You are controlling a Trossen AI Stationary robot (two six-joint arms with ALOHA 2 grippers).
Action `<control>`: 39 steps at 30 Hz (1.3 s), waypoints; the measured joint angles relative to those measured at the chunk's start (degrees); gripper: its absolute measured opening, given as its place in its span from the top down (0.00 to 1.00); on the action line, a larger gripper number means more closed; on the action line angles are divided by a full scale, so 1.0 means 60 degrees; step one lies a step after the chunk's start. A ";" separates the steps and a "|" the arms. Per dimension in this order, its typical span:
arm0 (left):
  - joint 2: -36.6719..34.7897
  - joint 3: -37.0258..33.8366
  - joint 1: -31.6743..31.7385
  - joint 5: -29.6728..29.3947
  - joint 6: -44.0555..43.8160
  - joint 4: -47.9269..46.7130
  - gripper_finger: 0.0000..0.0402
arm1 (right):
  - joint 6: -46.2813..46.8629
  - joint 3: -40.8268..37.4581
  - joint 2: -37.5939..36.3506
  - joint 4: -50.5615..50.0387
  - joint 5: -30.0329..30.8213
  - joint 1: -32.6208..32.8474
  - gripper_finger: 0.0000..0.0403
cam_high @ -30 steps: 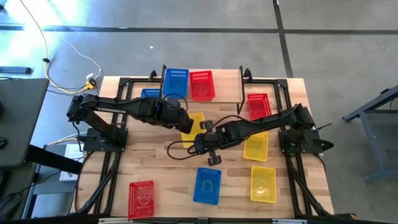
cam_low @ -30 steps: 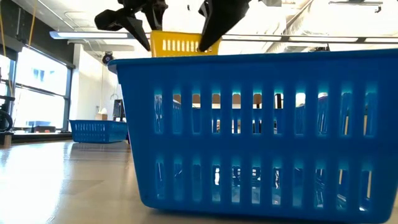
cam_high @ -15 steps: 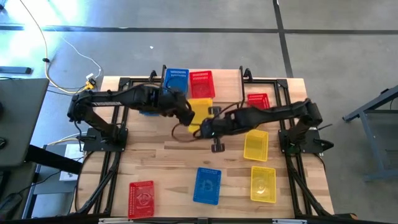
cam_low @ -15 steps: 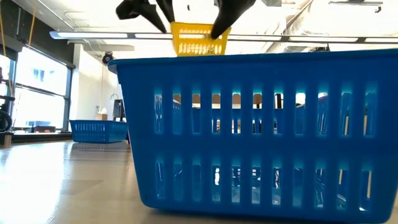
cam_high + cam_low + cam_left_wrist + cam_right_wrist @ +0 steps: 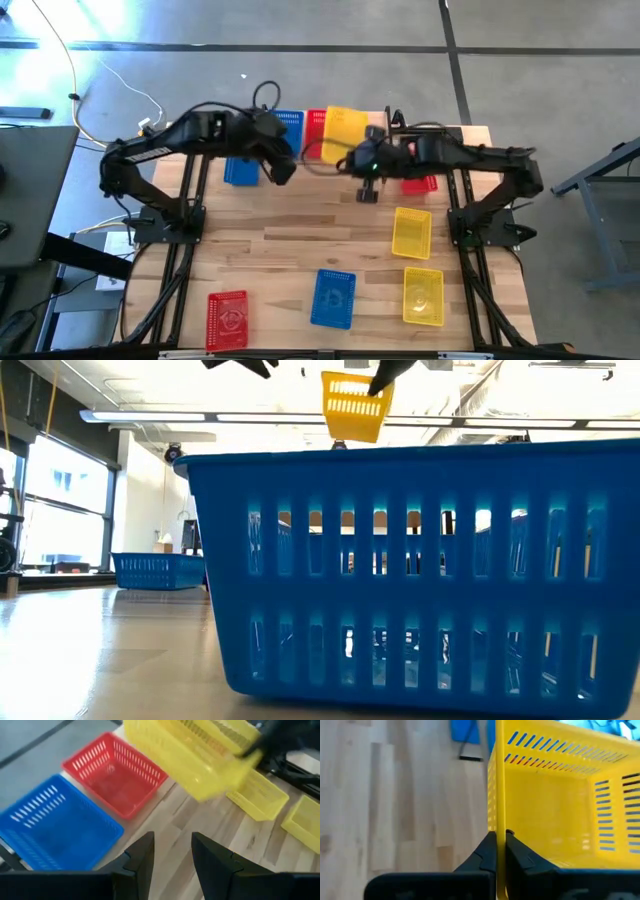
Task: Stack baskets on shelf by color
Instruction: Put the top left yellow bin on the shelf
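A yellow basket (image 5: 345, 124) hangs in the air over the shelf (image 5: 378, 126), with my right gripper (image 5: 500, 836) shut on it. On the shelf stand a blue basket (image 5: 286, 121) and a red basket (image 5: 316, 121), side by side. My left gripper (image 5: 283, 172) hovers open, with nothing between its fingers, near the shelf's left end and apart from the yellow basket (image 5: 190, 755). In the low view the yellow basket (image 5: 355, 405) shows high above the table, tilted. My right gripper pinches one side wall of the yellow basket at its rim (image 5: 500, 822), one finger inside the basket and one outside. The fingers come slanting down from the table's right and near side. The basket is lifted clear and hangs tilted.
On the table lie a blue basket (image 5: 240, 168) left of the shelf, a red one (image 5: 418, 172) under my right arm, two yellow ones (image 5: 412, 232) (image 5: 422, 295), a blue one (image 5: 333, 298) and a red one (image 5: 228, 320) near the front edge.
My right gripper has gone up and toward the far edge, lifting the yellow basket off the middle of the table and carrying it over the shelf. My left gripper, then beside the basket, has risen, rolled and moved toward the far edge, and now stands apart from it.
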 joint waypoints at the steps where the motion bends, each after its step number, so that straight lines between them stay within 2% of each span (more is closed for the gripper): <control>1: -0.0098 0.0000 0.0085 0.0111 0.0214 -0.0011 0.70 | -0.0111 0.0000 -0.0084 0.0008 0.0011 -0.0136 1.00; 10: -0.0702 0.0000 0.0625 0.0455 0.1672 -0.0014 0.70 | -0.0997 0.0002 -0.0681 -0.0431 -0.0367 -0.1414 1.00; 22: -0.0721 -0.0004 0.1635 0.0565 0.1846 -0.0731 0.70 | -0.2057 -0.0020 -0.0679 -0.1201 -0.2211 -0.3093 1.00; 31: -0.0718 -0.0004 0.2418 0.0572 0.1842 -0.0726 0.70 | -0.2569 -0.2029 -0.1130 0.0017 -0.2511 -0.3511 1.00; 35: -0.0718 -0.0004 0.2597 0.0598 0.1841 -0.0722 0.70 | -0.2669 -0.2493 -0.1119 0.0096 -0.3028 -0.3577 1.00; 39: -0.0718 -0.0004 0.2720 0.0594 0.1842 -0.0721 0.70 | -0.2729 -0.2941 -0.1109 0.0222 -0.3108 -0.3597 1.00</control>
